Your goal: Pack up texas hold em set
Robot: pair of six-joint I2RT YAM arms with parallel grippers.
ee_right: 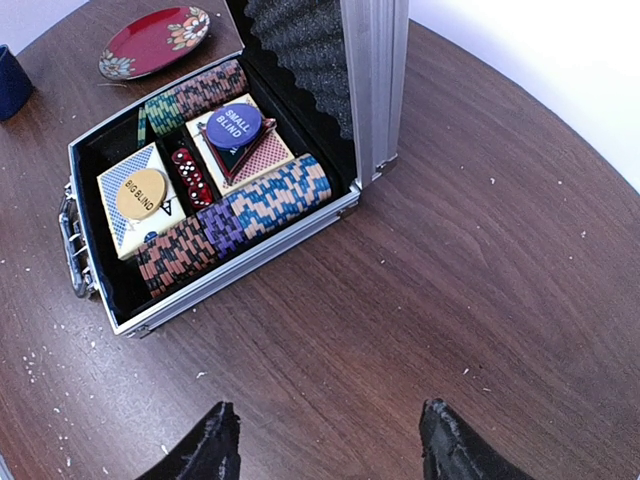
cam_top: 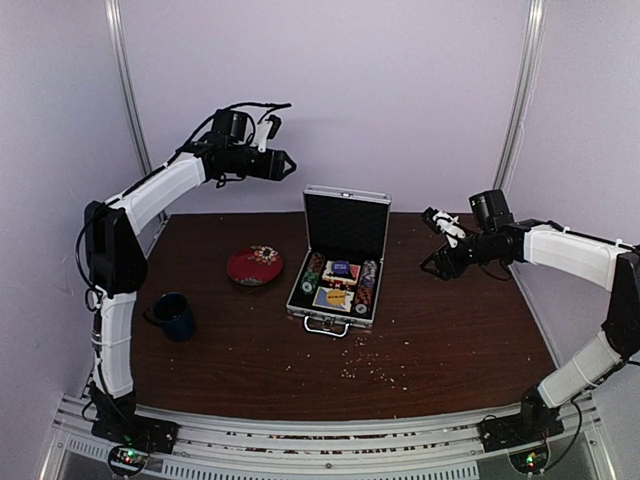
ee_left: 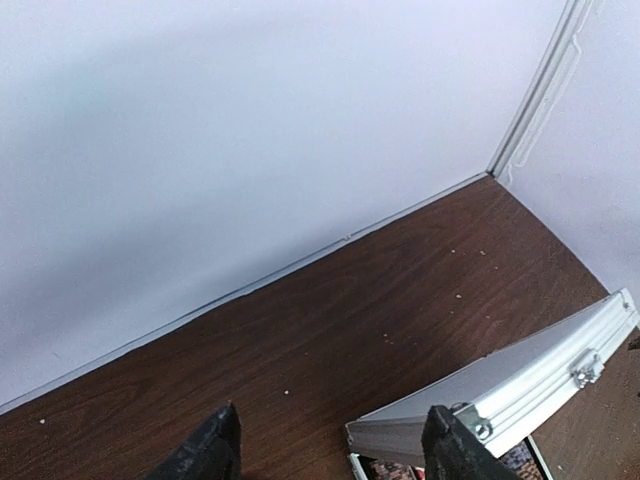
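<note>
Left gripper (ee_left: 330, 445) and right gripper (ee_right: 330, 445), jaws apart, apparently empty, flank the case (ee_right: 375, 90).

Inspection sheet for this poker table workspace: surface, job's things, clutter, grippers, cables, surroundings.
Surface: dark brown wooden table, pale crumbs scattered near the front.
Job's things: ribbed silver aluminium case open, lid upright; inside lie rows of round poker chips, red dice, a blue disc and a yellow disc on card boxes.
Clutter: red patterned plate and dark blue mug, left of the case.
Grippers: left gripper open, empty, held high near the lid; right gripper open, empty, right of the case.
Cables: black cable looping above the left wrist.
Surroundings: pale walls, metal corner posts.
</note>
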